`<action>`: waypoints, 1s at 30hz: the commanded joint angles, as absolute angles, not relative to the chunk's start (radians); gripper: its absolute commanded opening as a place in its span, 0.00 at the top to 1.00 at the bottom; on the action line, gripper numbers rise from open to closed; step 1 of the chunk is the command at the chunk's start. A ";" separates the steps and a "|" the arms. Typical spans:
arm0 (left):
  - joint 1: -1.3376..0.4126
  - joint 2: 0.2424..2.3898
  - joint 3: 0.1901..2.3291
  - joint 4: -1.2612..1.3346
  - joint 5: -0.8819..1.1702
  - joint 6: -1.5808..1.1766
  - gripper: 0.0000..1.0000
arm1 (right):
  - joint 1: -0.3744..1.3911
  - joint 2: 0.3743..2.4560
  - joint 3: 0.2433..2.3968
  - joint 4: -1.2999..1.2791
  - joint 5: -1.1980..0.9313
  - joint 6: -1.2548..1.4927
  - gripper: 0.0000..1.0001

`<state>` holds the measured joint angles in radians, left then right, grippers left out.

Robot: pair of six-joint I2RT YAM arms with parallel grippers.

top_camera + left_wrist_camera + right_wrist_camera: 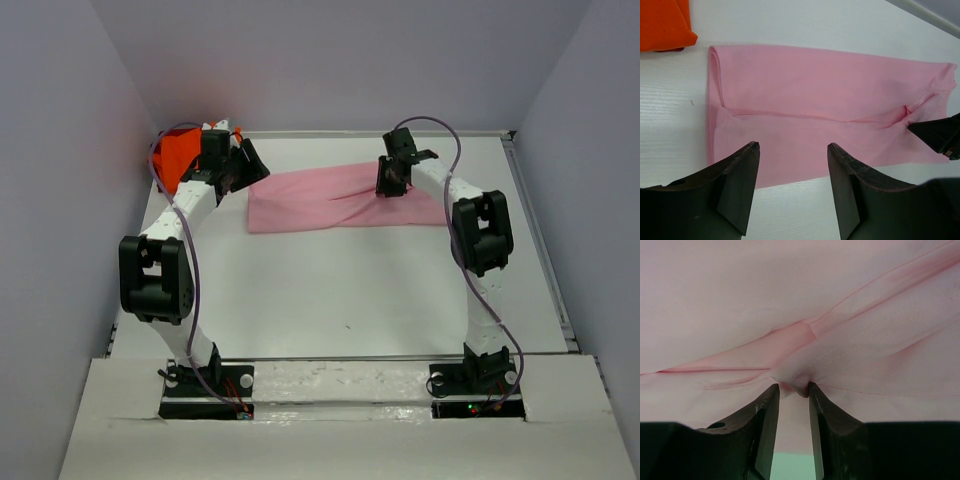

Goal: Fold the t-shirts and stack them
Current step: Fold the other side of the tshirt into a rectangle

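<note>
The right gripper (792, 389) is partly open at a raised fold of the light pink t-shirt (320, 200), which lies as a long band across the far half of the white table (330, 290). The left gripper (792, 147) hangs spread wide over that shirt's left end, holding nothing. The orange t-shirt (178, 155) sits bunched in the far left corner, apart from the pink one

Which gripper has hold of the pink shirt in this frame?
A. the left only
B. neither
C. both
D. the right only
B: the right gripper is partly open at a bunched fold of the pink shirt, while the left gripper is open over the cloth with nothing between its fingers.
</note>
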<state>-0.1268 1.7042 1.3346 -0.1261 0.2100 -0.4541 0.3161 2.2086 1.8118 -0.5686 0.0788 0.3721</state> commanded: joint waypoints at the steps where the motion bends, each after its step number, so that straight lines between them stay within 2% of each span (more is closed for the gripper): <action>1: -0.120 1.672 1.328 -0.101 0.235 -0.454 0.34 | 0.319 2.194 1.884 -0.558 0.094 0.351 0.64; 24: -0.117 1.669 1.328 -0.098 0.244 -0.448 0.34 | 0.319 2.430 2.269 -0.653 0.117 0.319 0.57; 29: -0.112 1.674 1.327 -0.097 0.238 -0.451 0.34 | 0.319 2.357 2.243 -0.649 0.126 0.308 0.52; 30: -0.112 1.674 1.325 -0.097 0.235 -0.451 0.34 | 0.319 2.336 2.215 -0.634 0.129 0.299 0.45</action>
<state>-0.1215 1.7042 1.3346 -0.1226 0.2173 -0.4538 0.3157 2.4367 2.2181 -0.6502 0.1085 0.3298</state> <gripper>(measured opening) 0.659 0.475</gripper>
